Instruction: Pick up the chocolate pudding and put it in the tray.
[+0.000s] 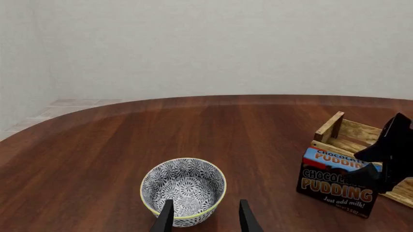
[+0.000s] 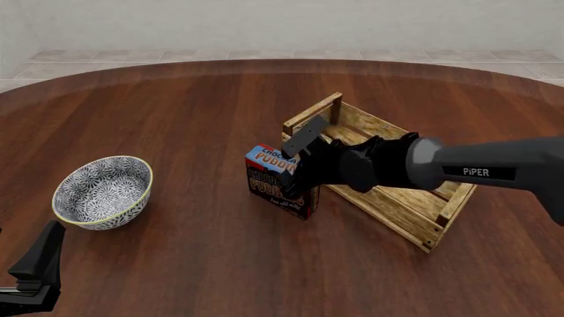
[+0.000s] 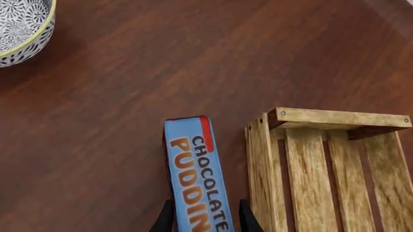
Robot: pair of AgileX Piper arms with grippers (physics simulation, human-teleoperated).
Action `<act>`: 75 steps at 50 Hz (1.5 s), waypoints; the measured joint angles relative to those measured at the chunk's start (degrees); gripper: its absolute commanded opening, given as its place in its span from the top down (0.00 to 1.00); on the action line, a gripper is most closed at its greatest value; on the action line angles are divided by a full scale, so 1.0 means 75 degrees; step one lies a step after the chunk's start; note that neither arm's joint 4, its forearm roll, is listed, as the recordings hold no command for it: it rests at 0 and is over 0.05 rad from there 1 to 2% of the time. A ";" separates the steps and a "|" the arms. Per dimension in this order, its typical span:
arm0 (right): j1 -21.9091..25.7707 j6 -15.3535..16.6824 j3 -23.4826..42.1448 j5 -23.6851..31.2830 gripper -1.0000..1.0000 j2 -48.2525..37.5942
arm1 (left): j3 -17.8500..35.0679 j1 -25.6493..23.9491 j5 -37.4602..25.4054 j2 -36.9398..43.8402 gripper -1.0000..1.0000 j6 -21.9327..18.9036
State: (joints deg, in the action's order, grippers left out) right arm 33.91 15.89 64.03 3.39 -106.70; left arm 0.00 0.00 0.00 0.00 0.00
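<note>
One blue-topped chocolate pudding carton (image 2: 280, 181) stands beside one slatted wooden tray (image 2: 414, 205), clamped by the right tool (image 3: 204, 218); one patterned bowl (image 2: 102, 191) sits before the left tool (image 1: 205, 215), fingers apart.

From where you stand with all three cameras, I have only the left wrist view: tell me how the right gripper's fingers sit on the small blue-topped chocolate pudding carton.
Observer: The right wrist view shows the right gripper with one finger on each long side of the chocolate pudding carton, straddling its narrow blue top.
Operator: Confirm the carton's place relative to the light wooden slat tray.
Observer: The carton stands on the table just outside the tray, beside its long side wall, with a thin gap showing.
Operator: Report where my left gripper sits.
Observer: In the front view the left gripper is low at the near left edge, short of the round patterned bowl.
</note>
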 measured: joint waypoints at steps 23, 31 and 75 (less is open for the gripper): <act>0.0011 0.0032 0.0042 -0.0085 1.00 -0.0079 | 0.0000 0.0000 0.0000 0.0000 0.00 0.0000; 0.0006 0.0085 0.0018 -0.0120 1.00 -0.0047 | 0.0000 0.0000 0.0000 0.0000 0.00 0.0000; -0.0484 0.1207 0.0442 0.1661 1.00 0.2827 | 0.0000 0.0000 0.0000 0.0000 0.00 0.0000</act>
State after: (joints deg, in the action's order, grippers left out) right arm 30.28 24.95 67.35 15.85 -85.49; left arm 0.00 0.00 0.00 0.00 0.00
